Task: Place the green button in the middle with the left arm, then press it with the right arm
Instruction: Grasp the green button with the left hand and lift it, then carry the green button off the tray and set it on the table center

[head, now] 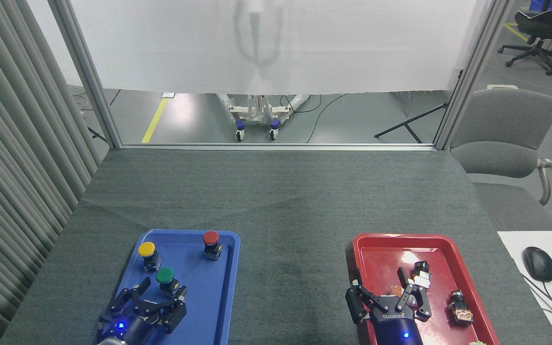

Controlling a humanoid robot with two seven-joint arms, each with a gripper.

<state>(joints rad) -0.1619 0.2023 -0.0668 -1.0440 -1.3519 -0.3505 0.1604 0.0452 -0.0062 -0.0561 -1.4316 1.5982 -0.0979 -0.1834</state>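
- Three buttons stand in the blue tray (228, 268); the green button (165, 276) is nearest the left gripper (161, 292).
- Left jaws spread, flanking its base: grasp step.
- Next: close, lift, carry to the middle (290, 268).
- Right gripper (379, 285) is spread, holding nothing.

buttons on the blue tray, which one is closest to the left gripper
The green button: it sits right at the fingertips of the left gripper. The yellow button and red button stand farther back.
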